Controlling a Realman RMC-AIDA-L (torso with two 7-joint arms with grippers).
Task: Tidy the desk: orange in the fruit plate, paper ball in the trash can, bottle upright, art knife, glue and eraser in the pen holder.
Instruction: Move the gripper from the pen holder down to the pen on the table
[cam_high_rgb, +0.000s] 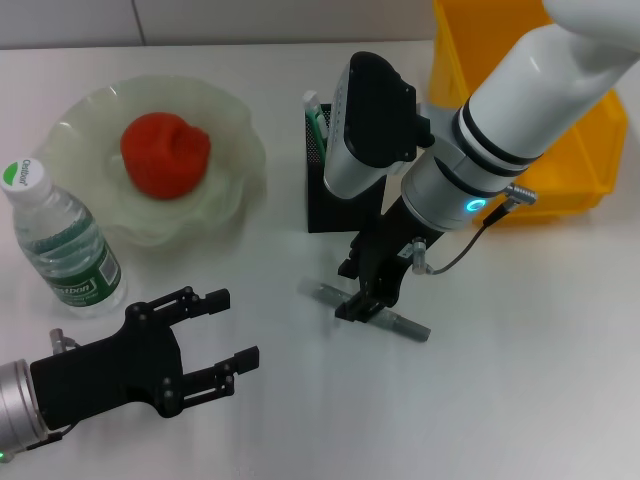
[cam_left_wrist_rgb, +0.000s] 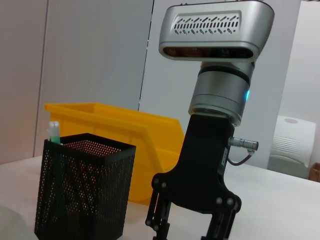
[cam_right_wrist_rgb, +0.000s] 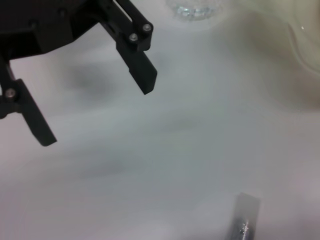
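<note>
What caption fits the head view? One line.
Right gripper descends on the art knife beside the pen holder; left gripper waits open.

Art knife (cam_high_rgb: 372, 310) middle behind right gripper (cam_high_rgb: 362, 300).

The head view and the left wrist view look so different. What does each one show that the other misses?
Of the two, only the head view shows the orange-red fruit in the pale green glass plate, the upright clear plastic bottle, the grey art knife flat on the white desk, and the open left gripper low on the robot's left. The left wrist view shows more of the wall behind the desk. Both show the black mesh pen holder, the yellow plastic bin and the right gripper, which the head view places over the knife.
</note>
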